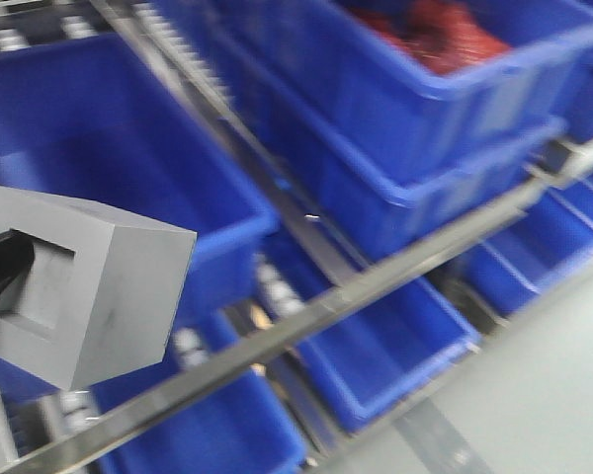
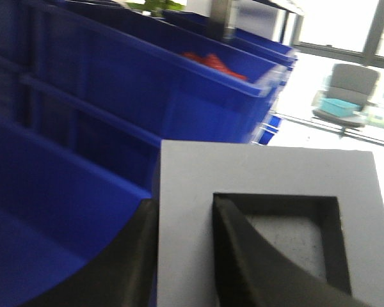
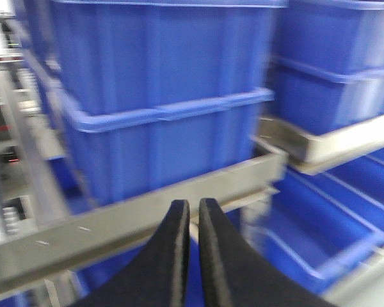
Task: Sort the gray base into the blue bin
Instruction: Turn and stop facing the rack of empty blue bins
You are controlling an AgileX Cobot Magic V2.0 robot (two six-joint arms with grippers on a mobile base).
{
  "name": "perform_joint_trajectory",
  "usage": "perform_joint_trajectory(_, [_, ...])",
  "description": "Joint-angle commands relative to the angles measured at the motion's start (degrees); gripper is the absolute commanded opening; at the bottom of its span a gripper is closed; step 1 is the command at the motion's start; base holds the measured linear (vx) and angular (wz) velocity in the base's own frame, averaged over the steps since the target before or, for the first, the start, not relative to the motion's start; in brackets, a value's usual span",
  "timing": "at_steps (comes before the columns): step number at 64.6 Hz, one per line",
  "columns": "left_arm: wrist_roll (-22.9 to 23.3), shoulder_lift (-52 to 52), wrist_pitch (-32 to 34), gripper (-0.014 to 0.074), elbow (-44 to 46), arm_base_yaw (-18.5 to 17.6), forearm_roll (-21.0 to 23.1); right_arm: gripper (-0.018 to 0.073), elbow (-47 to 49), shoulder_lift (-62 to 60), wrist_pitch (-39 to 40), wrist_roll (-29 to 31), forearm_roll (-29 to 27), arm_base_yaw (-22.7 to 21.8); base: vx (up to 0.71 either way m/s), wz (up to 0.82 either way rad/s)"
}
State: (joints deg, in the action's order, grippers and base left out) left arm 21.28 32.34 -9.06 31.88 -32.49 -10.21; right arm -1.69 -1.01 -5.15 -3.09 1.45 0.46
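The gray base (image 1: 99, 286) hangs in the air at the left of the front view, its square recess facing left. My left gripper (image 2: 185, 204) is shut on the gray base (image 2: 269, 173): one black finger (image 2: 137, 256) lies against the outer side and the other sits inside the recess, pinching that wall. A blue bin (image 1: 89, 138) lies open just behind and below the block, and its wall (image 2: 45, 211) fills the left of the left wrist view. My right gripper (image 3: 194, 206) is shut with nothing in it, in front of a metal rail.
Several more blue bins sit on a sloped metal rack (image 1: 376, 276). One bin at the top right holds red parts (image 1: 435, 35). Lower bins (image 1: 385, 346) sit beneath the rail. Grey floor (image 1: 544, 395) shows at bottom right. A chair (image 2: 349, 93) stands far off.
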Motion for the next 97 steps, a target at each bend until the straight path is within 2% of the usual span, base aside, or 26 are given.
perform_joint_trajectory(1, [0.22, -0.06, 6.39, 0.0039, 1.79, -0.32, 0.19, -0.0004, -0.05, -0.45, 4.26, 0.38, 0.36, -0.23, 0.18, 0.77])
perform_joint_trajectory(44, [0.22, -0.06, 6.39, 0.0039, 1.79, -0.32, 0.19, -0.0004, -0.05, -0.45, 4.26, 0.38, 0.36, -0.23, 0.13, 0.6])
perform_joint_trajectory(97, [0.22, -0.06, 6.39, 0.0039, 1.79, -0.32, 0.19, -0.0004, -0.05, -0.45, 4.26, 0.38, 0.36, -0.23, 0.04, 0.18])
